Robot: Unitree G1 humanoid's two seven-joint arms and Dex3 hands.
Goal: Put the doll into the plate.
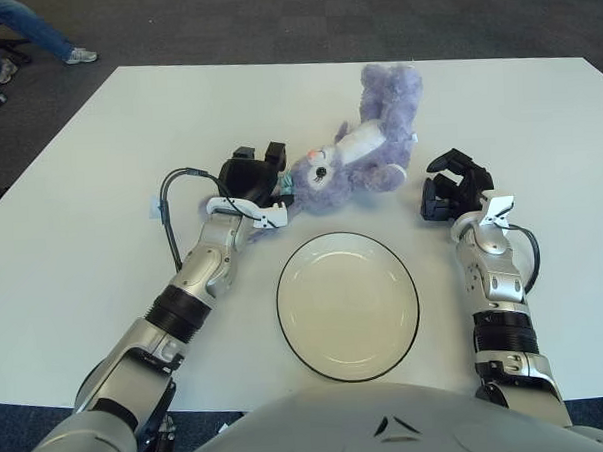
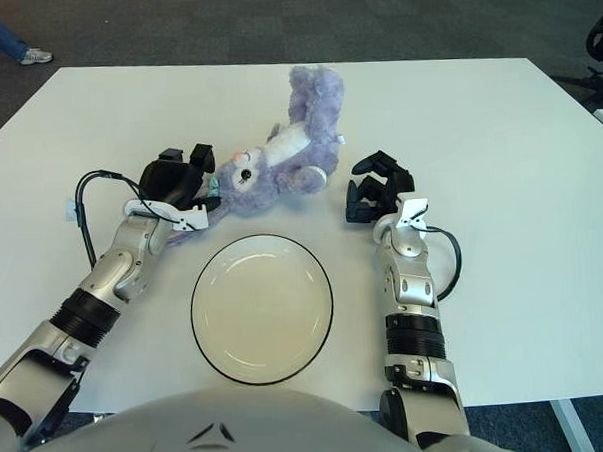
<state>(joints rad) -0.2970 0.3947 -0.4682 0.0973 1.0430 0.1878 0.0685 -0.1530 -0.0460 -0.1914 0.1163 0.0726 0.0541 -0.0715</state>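
The purple plush doll [image 1: 354,159] lies on its side on the white table [image 1: 99,175], head toward my left hand, legs pointing to the far right. My left hand [image 1: 251,173] is pressed against the doll's head from the left, fingers closed on a bit of its plush, part of which shows under the wrist. The white plate [image 1: 348,304] with a dark rim sits empty, just nearer to me than the doll. My right hand [image 1: 450,189] shows right of the doll, fingers loosely bent and holding nothing.
A black cable [image 1: 171,207] loops off my left wrist over the table. A person's legs and shoes [image 1: 33,33] show on the dark carpet at the far left, past the table edge.
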